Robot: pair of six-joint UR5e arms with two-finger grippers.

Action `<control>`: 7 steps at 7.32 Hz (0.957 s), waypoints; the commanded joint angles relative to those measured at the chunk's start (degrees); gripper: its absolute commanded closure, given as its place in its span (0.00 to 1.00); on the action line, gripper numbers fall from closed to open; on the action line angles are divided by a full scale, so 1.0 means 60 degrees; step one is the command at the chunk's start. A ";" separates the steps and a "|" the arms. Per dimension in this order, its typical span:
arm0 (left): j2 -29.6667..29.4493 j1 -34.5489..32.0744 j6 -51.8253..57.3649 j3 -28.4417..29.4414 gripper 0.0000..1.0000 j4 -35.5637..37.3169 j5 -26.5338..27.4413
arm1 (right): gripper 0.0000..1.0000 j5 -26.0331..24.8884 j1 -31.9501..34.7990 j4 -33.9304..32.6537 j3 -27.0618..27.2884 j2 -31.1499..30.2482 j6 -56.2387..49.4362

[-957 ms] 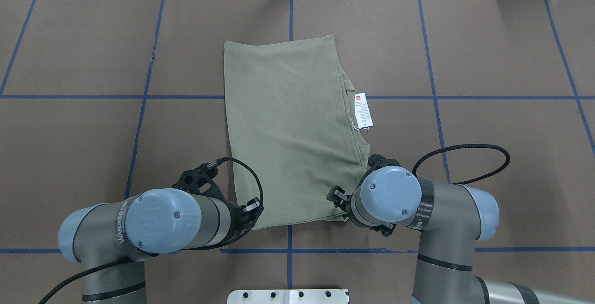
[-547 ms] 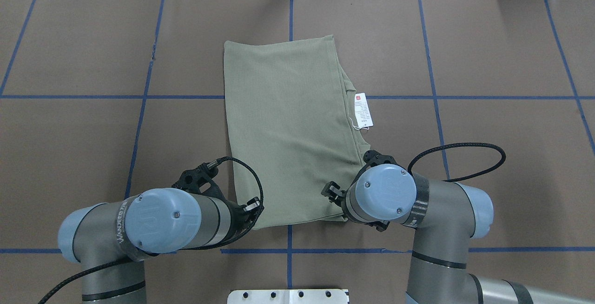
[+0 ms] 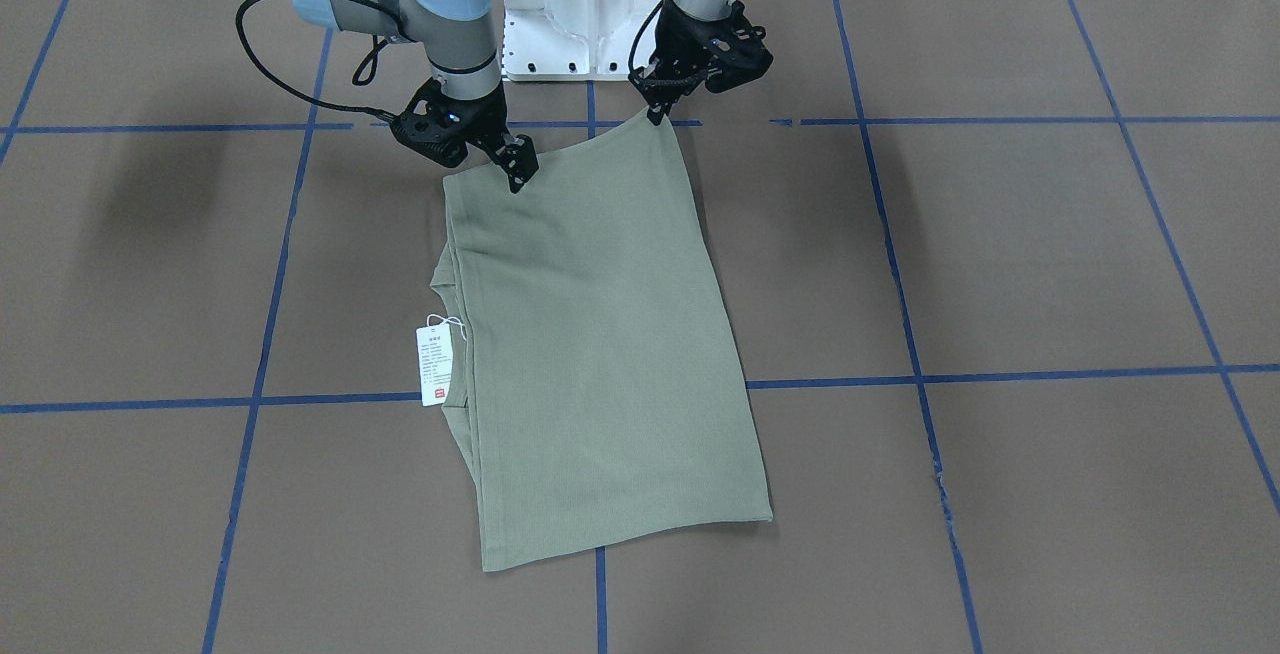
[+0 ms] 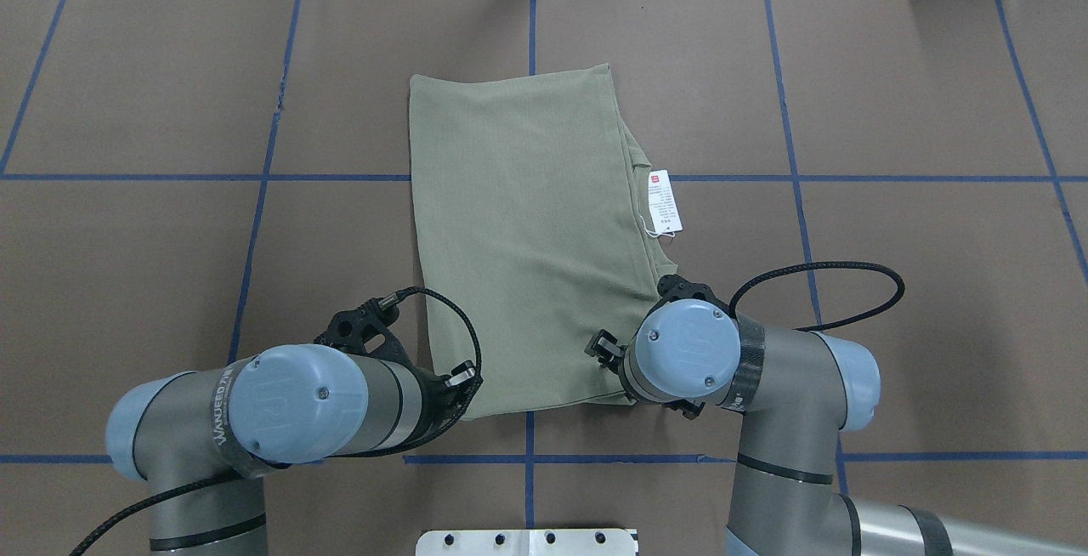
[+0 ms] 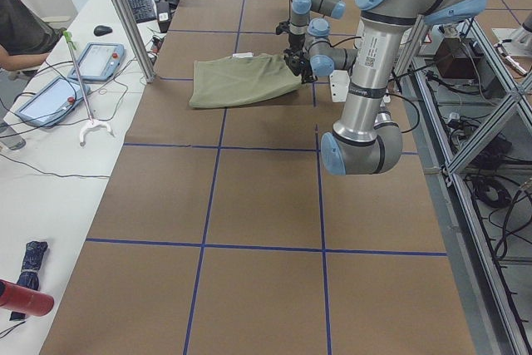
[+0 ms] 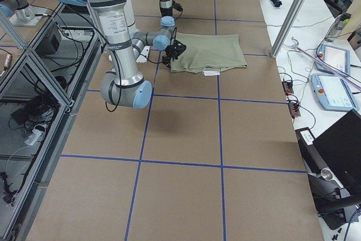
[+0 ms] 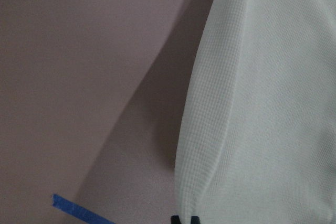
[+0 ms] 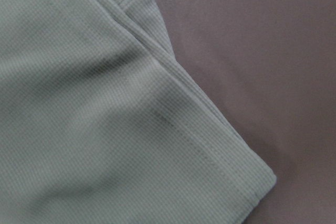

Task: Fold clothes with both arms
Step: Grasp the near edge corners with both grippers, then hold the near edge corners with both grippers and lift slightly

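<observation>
Left arm (image 4: pixel 289 403): last links lie low and near level, and the wrist turns down to its gripper.
Left gripper (image 3: pixel 657 114): points down, 2 fingers pinched together on a raised corner of the shirt (image 3: pixel 600 334). 2 fingertips show at the cloth's edge in the wrist view.
Right arm (image 4: pixel 688 350): elbow out to the side, blue wrist cap facing up, just above its gripper.
Right gripper (image 3: pixel 520 174): angled down, tips touching the shirt just inside its corner. The fingers are wide open and clamp no cloth.

Folded green shirt (image 6: pixel 210 50) — right pincer (image 6: pixel 171 57) at its robot-side corner.
</observation>
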 commanded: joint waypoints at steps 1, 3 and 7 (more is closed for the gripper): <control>-0.0002 0.0002 -0.0006 0.0000 1.00 0.0000 0.0004 | 0.00 0.0000 -0.0056 -0.0005 -0.0010 -0.0049 0.0017; 0.0012 -0.0012 -0.0006 0.0000 1.00 0.0000 0.0004 | 0.16 0.0000 -0.0114 -0.0005 0.0005 -0.0035 0.0017; 0.0013 0.0002 -0.0006 0.0029 1.00 0.0000 0.0019 | 1.00 0.0029 -0.0144 -0.0020 0.0020 0.0009 -0.0056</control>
